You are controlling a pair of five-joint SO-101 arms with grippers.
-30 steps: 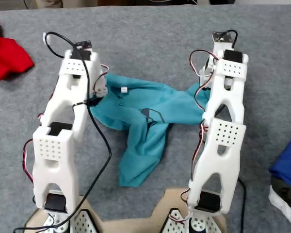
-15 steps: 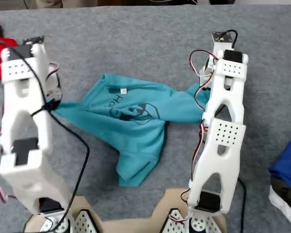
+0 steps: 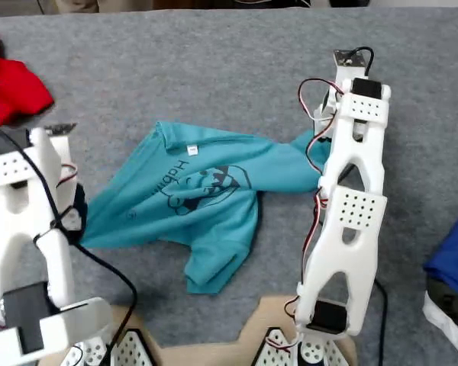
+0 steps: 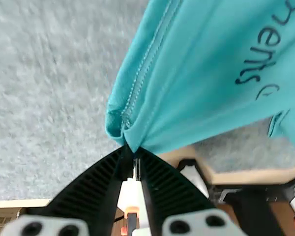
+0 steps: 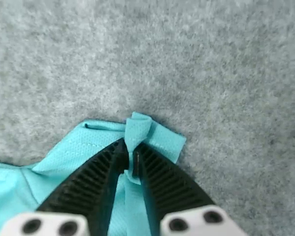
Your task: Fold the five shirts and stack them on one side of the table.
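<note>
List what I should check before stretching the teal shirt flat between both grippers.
1. Left gripper shut on the teal shirt at its stitched edge: ok.
2. Right gripper shut on a bunched corner of the shirt: ok.
3. Shirt lying flat: not ok, its lower part is folded and wrinkled.
4. Printed side facing up: ok.
5. Red shirt apart from it: ok.
6. Blue cloth apart from it: ok.

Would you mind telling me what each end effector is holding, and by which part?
Both grip the teal shirt: the left end effector pinches a hemmed corner, the right end effector a bunched edge.
</note>
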